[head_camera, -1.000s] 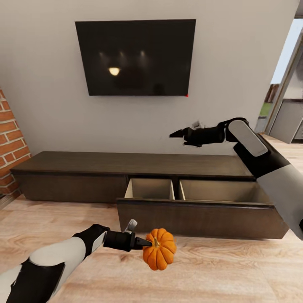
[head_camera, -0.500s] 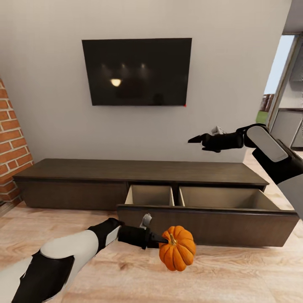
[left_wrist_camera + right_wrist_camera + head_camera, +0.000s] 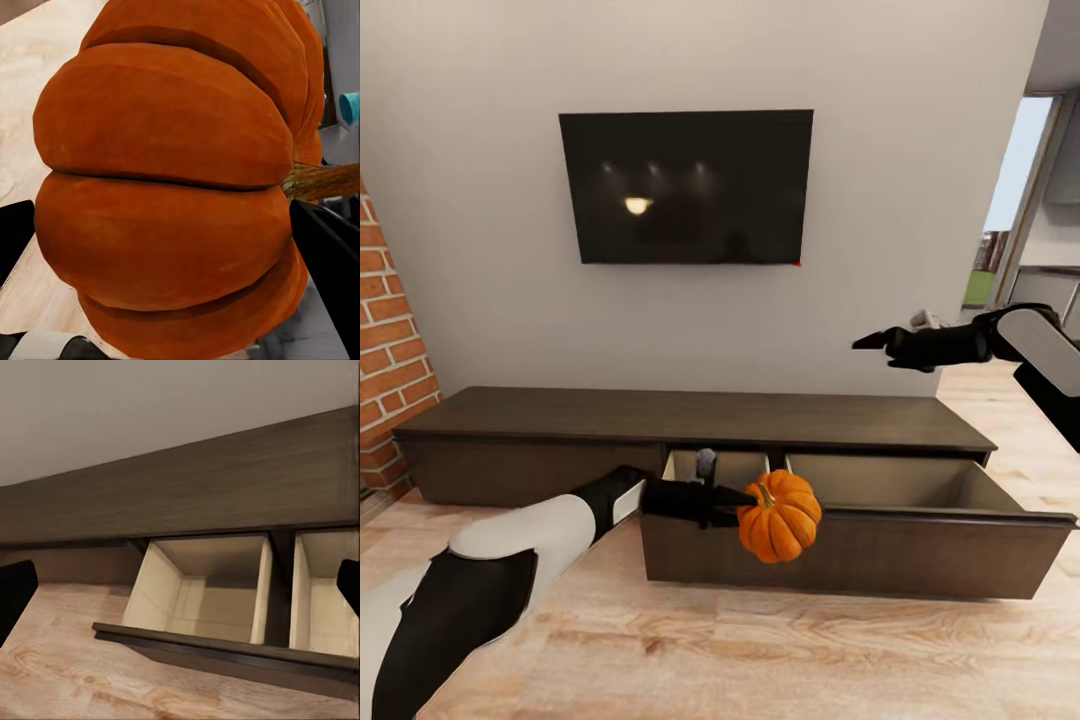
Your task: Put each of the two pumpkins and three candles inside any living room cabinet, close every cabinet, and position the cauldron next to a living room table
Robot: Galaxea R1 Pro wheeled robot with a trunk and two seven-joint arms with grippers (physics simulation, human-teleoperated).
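Observation:
My left gripper (image 3: 748, 498) is shut on a bright-orange ribbed pumpkin (image 3: 780, 516), gripping it near its stem. The pumpkin hangs in front of the rim of the open drawer (image 3: 880, 555) of the long dark-brown cabinet (image 3: 690, 415), about at the divider between its two beige compartments. Up close in the left wrist view the pumpkin (image 3: 165, 187) sits between the dark fingers (image 3: 330, 259). Well above the cabinet's right end my right gripper (image 3: 872, 342) is open and holds nothing. Its wrist view looks down at the cabinet (image 3: 187, 487) and into a bare drawer compartment (image 3: 214, 585).
A black TV (image 3: 685, 185) hangs on the wall above the cabinet. A brick wall (image 3: 390, 340) stands at the left and a doorway (image 3: 1020, 200) opens at the right. Wood floor (image 3: 760, 650) lies in front of the drawer.
The camera has tilted up. My left gripper has carried the pumpkin up and right, from over the floor to the drawer's front rim. The right arm has swung to the right.

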